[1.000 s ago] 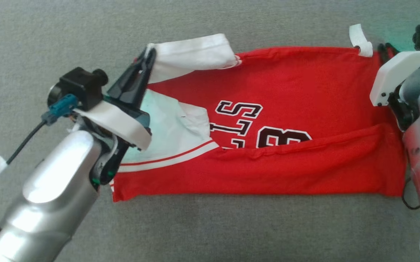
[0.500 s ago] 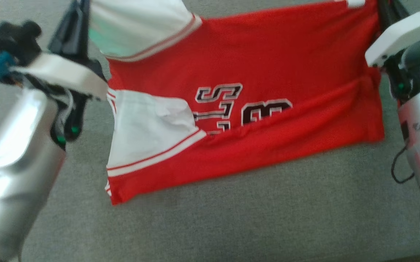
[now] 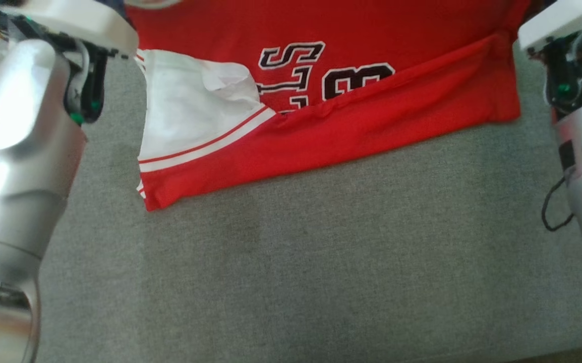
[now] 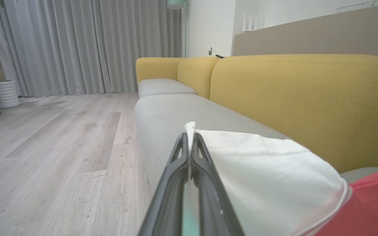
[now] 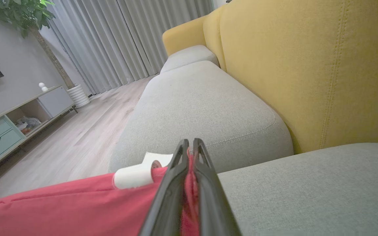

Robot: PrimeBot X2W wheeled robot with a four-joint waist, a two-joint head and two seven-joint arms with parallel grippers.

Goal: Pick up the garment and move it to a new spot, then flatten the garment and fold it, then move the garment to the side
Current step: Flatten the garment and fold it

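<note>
Hanging by two corners, the garment [image 3: 397, 116] trailed onto the grey sofa seat [image 3: 321, 262] — soft, light, floppy by the look. Left gripper [image 4: 189, 136] clamped its white sleeve [image 4: 257, 170], right gripper [image 5: 189, 142] a red corner [image 5: 190, 193].

Readable text sits on the red garment [image 3: 371, 116], seen from the head view. It's black block lettering with a white outline, lying sideways to the camera, in a column running far to near.
- Far end: "S" [image 3: 291, 54], clear.
- Just nearer: "L" [image 3: 280, 84], clear.
- Nearer again: third letter [image 3: 297, 104], mostly covered by the folded-over red edge, so unreadable.
- Right of the column: bigger character [image 3: 356, 80] with two lobes, either "8" or "B". Its near part is under the same fold, so I can't tell which.
</note>
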